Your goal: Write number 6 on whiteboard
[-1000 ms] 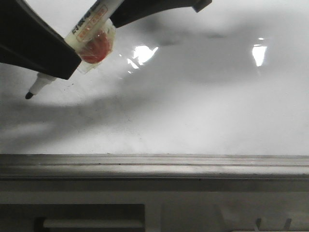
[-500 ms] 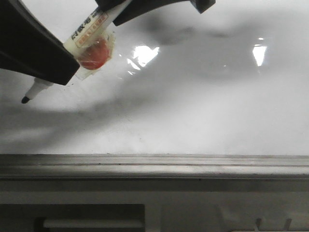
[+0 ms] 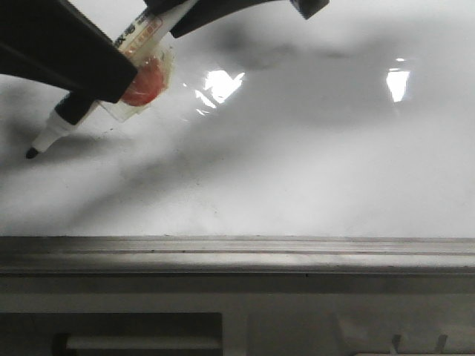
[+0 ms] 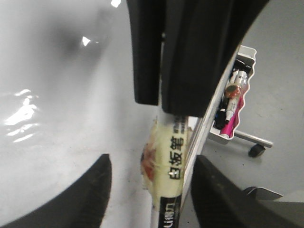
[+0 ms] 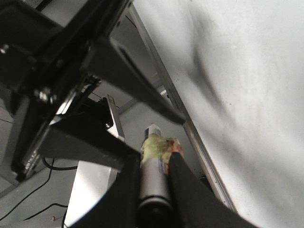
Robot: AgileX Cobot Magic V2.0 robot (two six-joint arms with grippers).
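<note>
The whiteboard (image 3: 312,163) is unmarked; at upper left the right gripper (image 5: 153,164) pinches a marker (image 3: 70,119). The left gripper (image 4: 152,190) stands spread.

— What do we see up front?
— Black fingers (image 3: 67,55) clamp a marker (image 3: 111,63); its dark tip (image 3: 32,153) is clear of the whiteboard (image 3: 297,163).
— Anything below?
— We see the grey ledge (image 3: 237,256).
</note>
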